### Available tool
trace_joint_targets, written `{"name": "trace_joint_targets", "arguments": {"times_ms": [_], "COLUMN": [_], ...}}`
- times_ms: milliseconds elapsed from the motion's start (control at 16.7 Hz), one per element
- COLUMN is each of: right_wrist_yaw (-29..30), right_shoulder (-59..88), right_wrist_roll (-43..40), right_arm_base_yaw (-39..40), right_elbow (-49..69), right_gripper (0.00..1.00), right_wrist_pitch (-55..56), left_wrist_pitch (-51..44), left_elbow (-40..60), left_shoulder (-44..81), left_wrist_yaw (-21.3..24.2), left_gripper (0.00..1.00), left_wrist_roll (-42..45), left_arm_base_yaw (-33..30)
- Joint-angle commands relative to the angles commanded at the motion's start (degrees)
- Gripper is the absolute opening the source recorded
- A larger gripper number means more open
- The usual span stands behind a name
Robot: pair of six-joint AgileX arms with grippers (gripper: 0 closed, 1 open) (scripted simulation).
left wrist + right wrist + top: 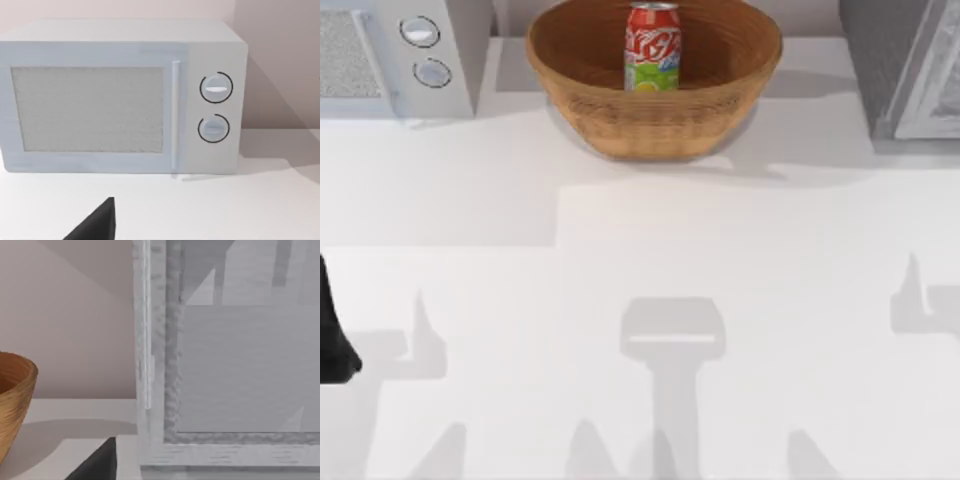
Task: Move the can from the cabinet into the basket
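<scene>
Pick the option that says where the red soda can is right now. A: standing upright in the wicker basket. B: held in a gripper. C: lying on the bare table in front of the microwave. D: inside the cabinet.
A: in the top view the can stands upright inside the basket, with the cabinet off to the right.
</scene>
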Motion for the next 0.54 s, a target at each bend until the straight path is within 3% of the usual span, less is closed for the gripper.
{"name": "trace_joint_targets", "arguments": {"times_ms": [300, 540], "right_wrist_yaw": [-4.0, -4.8], "right_shoulder": [-14.1, -16.9], "right_wrist_roll": [-0.2, -0.2], "right_arm_base_yaw": [-3.4, -4.1], "right_elbow": [-17.0, -20.2], "right_gripper": [1.00, 1.00], "right_wrist_pitch": [4.1, 4.9], "left_wrist_pitch": [0.0, 0.0], "left_elbow": [0.0, 0.0], "left_shoulder": [0.0, 0.0], "left_wrist_yaw": [0.0, 0.0], "left_gripper": [1.00, 1.00], "left_wrist_roll": [0.0, 0.0], "left_arm_base_yaw": [0.0, 0.0]}}
